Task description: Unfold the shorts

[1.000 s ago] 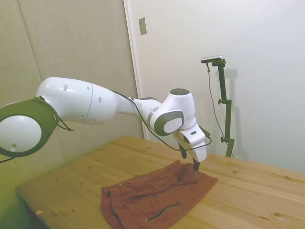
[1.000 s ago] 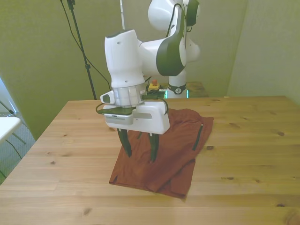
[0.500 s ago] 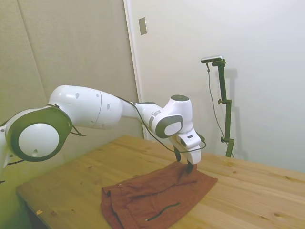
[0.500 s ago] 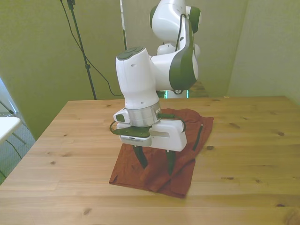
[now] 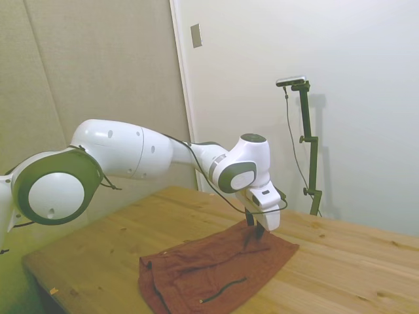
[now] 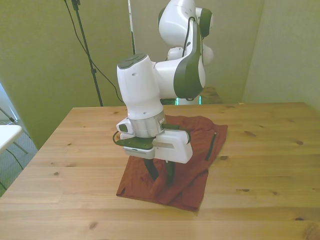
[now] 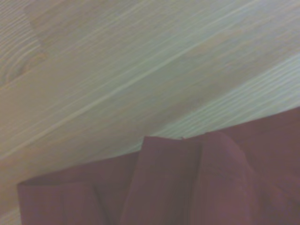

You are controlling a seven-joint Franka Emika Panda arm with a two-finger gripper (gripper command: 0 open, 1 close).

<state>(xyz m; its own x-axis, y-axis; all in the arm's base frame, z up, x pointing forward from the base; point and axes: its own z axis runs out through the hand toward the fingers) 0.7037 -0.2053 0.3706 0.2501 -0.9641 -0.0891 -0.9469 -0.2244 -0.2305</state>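
Shorts (image 6: 185,155) lie folded mid-bench (image 6: 265,150), toward the front edge. Pincer (image 6: 161,176) is clenched on a raised fold of cloth. Risk: a thin pinch may slip, or catch both layers and drag the whole garment.

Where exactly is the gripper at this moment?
In the front view the gripper is down on the shorts, near their edge closest to the camera, fingers closed on a pinch of cloth above the wooden table.
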